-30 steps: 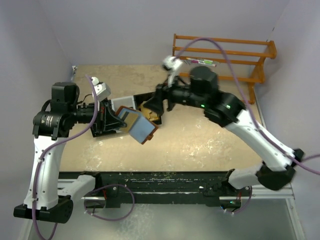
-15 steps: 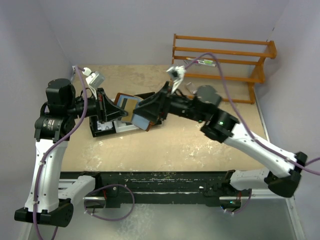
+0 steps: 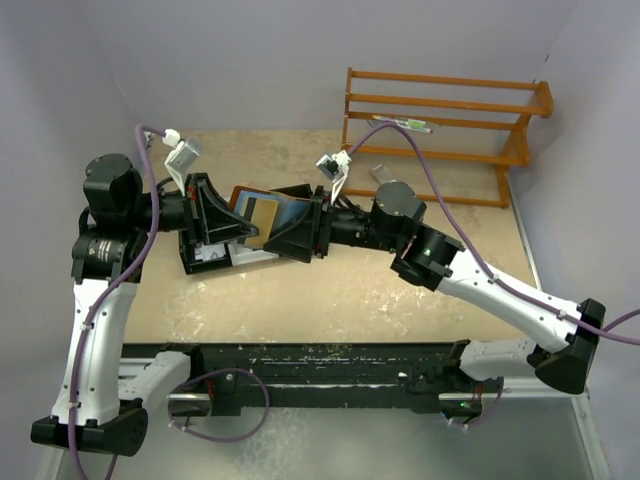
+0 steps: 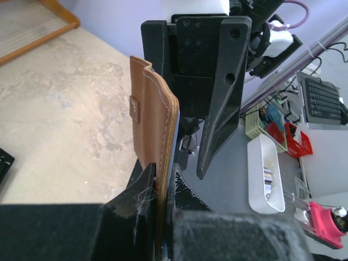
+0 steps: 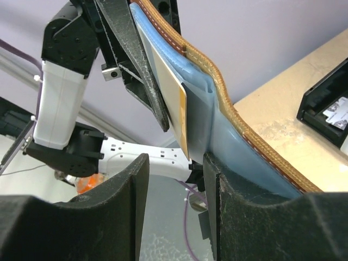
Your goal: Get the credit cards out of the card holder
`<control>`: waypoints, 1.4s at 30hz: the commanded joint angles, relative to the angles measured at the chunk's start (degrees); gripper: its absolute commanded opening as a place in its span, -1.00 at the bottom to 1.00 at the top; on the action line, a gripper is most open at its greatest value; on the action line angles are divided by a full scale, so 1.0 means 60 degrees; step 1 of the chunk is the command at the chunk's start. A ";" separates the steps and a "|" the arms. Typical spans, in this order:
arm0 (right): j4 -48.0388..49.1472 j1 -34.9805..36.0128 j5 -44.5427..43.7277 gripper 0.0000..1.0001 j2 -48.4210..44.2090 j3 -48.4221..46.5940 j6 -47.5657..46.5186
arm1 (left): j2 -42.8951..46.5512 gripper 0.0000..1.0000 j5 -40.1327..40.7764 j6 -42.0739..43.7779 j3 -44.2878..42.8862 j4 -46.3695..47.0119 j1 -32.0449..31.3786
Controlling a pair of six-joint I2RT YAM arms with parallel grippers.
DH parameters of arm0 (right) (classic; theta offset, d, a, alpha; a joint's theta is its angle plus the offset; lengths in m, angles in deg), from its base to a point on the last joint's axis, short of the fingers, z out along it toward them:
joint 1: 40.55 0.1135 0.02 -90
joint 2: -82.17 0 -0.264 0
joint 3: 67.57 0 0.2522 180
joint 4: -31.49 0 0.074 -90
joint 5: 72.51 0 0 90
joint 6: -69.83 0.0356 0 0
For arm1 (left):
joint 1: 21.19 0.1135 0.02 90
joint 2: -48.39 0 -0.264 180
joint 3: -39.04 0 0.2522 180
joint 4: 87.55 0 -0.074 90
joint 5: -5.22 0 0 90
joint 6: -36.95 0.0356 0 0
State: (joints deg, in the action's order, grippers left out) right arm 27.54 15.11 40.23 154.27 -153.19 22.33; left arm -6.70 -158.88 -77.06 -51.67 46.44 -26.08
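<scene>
An orange rack (image 3: 445, 105) stands on the bench (image 3: 400, 290) behind the right end effector (image 5: 175, 163). A tray (image 3: 205, 258) lies below the left end effector (image 4: 162, 176), clamped on the upright card holder (image 4: 152, 125). Its credit card (image 5: 171, 92) sits about level with the tips of the right one's parted jaws.

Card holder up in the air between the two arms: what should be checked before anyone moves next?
1. Left pincer shut on the card holder: ok, one edge is clamped between its fingers.
2. Holder opened toward the right pincer: ok, the blue lining faces it.
3. A card to grab: ok, a pale card sticks out of a pocket.
4. Right pincer open: ok, a gap shows between its fingers.
5. Card edge inside that gap: cannot tell; it sits about level with the fingertips.
6. How many cards remain inside: cannot tell.
</scene>
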 commanded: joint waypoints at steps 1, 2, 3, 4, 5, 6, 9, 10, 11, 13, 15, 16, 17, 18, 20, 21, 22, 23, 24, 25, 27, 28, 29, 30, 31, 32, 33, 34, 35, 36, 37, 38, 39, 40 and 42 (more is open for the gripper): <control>0.0562 -0.0111 -0.0245 -0.04 -0.0160 -0.0172 -0.0003 | 0.0239 -1.00 -0.1770 -0.0897 0.0063 0.0822 -0.0035; 0.0455 -0.0136 -0.0322 -0.04 -0.0177 -0.0293 -0.0051 | 0.0256 -1.00 -0.1847 -0.0892 0.0078 0.0782 -0.0035; 0.0400 -0.0138 -0.0394 -0.04 -0.0180 -0.0381 -0.0092 | 0.0291 -1.00 -0.1893 -0.0891 0.0102 0.0763 -0.0035; 0.0360 -0.0149 -0.0475 -0.03 -0.0184 -0.0462 -0.0129 | 0.0323 -1.00 -0.1925 -0.0904 0.0120 0.0761 -0.0035; 0.0283 -0.0150 -0.0633 -0.03 -0.0180 -0.0547 -0.0150 | 0.0353 -1.00 -0.1951 -0.0905 0.0135 0.0761 -0.0035; 0.0204 -0.0152 -0.0772 -0.03 -0.0173 -0.0629 -0.0178 | 0.0364 -1.00 -0.1959 -0.0918 0.0149 0.0761 -0.0035; 0.0120 -0.0161 -0.1087 -0.03 -0.0160 -0.0833 -0.0188 | 0.0399 -1.00 -0.1977 -0.0914 0.0183 0.0721 -0.0036; 0.0160 -0.0152 -0.1173 -0.04 -0.0163 -0.0869 -0.0153 | 0.0414 -1.00 -0.1937 -0.0888 0.0190 0.0686 -0.0035; 0.0255 -0.0151 -0.1226 -0.05 -0.0165 -0.0882 -0.0118 | 0.0417 -1.00 -0.1881 -0.0821 0.0188 0.0618 -0.0035; 0.0372 -0.0160 -0.1263 -0.07 -0.0120 -0.0956 -0.0084 | 0.0413 -1.00 -0.1761 -0.0649 0.0190 0.0407 -0.0035; 0.0466 -0.0158 -0.1181 -0.10 -0.0008 -0.1046 -0.0042 | 0.0385 -1.00 -0.1770 -0.0565 0.0194 0.0268 -0.0043; 0.0513 -0.0157 -0.1139 -0.16 0.0058 -0.1080 -0.0017 | 0.0392 -1.00 -0.1770 -0.0555 0.0212 0.0251 -0.0033; 0.0563 -0.0151 -0.1095 -0.20 0.0112 -0.1100 0.0011 | 0.0383 -1.00 -0.1794 -0.0554 0.0212 0.0248 -0.0035; 0.0615 -0.0162 -0.1051 -0.24 0.0157 -0.1101 0.0038 | 0.0379 -1.00 -0.1815 -0.0534 0.0212 0.0243 -0.0035; 0.0876 -0.0165 -0.0966 -0.36 0.0199 -0.1057 0.0120 | 0.0391 -0.98 -0.1869 -0.0477 0.0226 0.0176 -0.0035; 0.1016 -0.0165 -0.0870 -0.42 0.0221 -0.1033 0.0174 | 0.0391 -0.97 -0.1898 -0.0422 0.0227 0.0107 -0.0035; 0.1191 -0.0165 -0.0774 -0.45 0.0229 -0.1012 0.0234 | 0.0383 -0.96 -0.1901 -0.0323 0.0238 0.0003 -0.0035; 0.1325 -0.0180 -0.0683 -0.49 0.0243 -0.1004 0.0291 | 0.0384 -0.94 -0.1909 -0.0183 0.0248 -0.0134 -0.0035; 0.1462 -0.0211 -0.0589 -0.53 0.0246 -0.1003 0.0342 | 0.0381 -0.93 -0.1927 -0.0055 0.0276 -0.0252 -0.0035; 0.1597 -0.0240 -0.0483 -0.57 0.0258 -0.0992 0.0405 | 0.0375 -0.89 -0.1976 0.0034 0.0298 -0.0344 -0.0035; 0.1841 -0.0337 -0.0325 -0.67 0.0245 -0.0963 0.0587 | 0.0354 -0.83 -0.2036 0.0239 0.0337 -0.0545 -0.0035; 0.1928 -0.0375 -0.0275 -0.73 0.0258 -0.0946 0.0652 | 0.0349 -0.79 -0.2045 0.0347 0.0318 -0.0633 -0.0035; 0.1964 -0.0400 -0.0238 -0.80 0.0267 -0.0952 0.0702 | 0.0334 -0.70 -0.2035 0.0410 0.0306 -0.0682 -0.0043; 0.1954 -0.0407 -0.0221 -0.91 0.0281 -0.0951 0.0705 | 0.0330 -0.59 -0.2036 0.0425 0.0301 -0.0698 -0.0036; 0.1920 -0.0414 -0.0242 -1.00 0.0280 -0.0930 0.0702 | 0.0321 -0.55 -0.2061 0.0445 0.0298 -0.0691 -0.0036; 0.1865 -0.0421 -0.0276 -1.00 0.0268 -0.0887 0.0707 | 0.0309 -0.50 -0.2084 0.0429 0.0269 -0.0690 -0.0035; 0.1828 -0.0435 -0.0277 -1.00 0.0228 -0.0813 0.0685 | 0.0287 -0.48 -0.2135 0.0407 0.0234 -0.0680 -0.0035; 0.1820 -0.0453 -0.0268 -1.00 0.0184 -0.0710 0.0681 | 0.0277 -0.48 -0.2191 0.0381 0.0197 -0.0681 -0.0035; 0.1821 -0.0468 -0.0254 -1.00 0.0142 -0.0602 0.0680 | 0.0248 -0.48 -0.2229 0.0332 0.0172 -0.0661 -0.0035; 0.1832 -0.0485 -0.0203 -1.00 0.0098 -0.0484 0.0680 | 0.0246 -0.49 -0.2249 0.0238 0.0145 -0.0572 -0.0035; 0.1827 -0.0504 -0.0150 -1.00 0.0058 -0.0351 0.0680 | 0.0244 -0.50 -0.2246 0.0135 0.0127 -0.0501 -0.0035; 0.1824 -0.0522 -0.0080 -1.00 0.0031 -0.0287 0.0680 | 0.0239 -0.50 -0.2414 0.0014 0.0125 -0.0371 -0.0035; 0.1842 -0.0530 0.0002 -1.00 -0.0007 -0.0186 0.0680 | 0.0262 -0.51 -0.2501 -0.0126 0.0124 -0.0243 -0.0035; 0.1853 -0.0539 0.0060 -1.00 -0.0048 -0.0082 0.0680 | 0.0261 -0.51 -0.2568 -0.0253 0.0126 -0.0134 -0.0035; 0.1800 -0.0560 0.0161 -1.00 -0.0151 0.0091 0.0635 | 0.0275 -0.53 -0.2585 -0.0553 0.0116 0.0105 -0.0035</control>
State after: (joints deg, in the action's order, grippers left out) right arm 35.38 12.94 41.54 155.36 -154.32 26.81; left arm -5.76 -168.83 -76.88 -49.81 43.34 -25.73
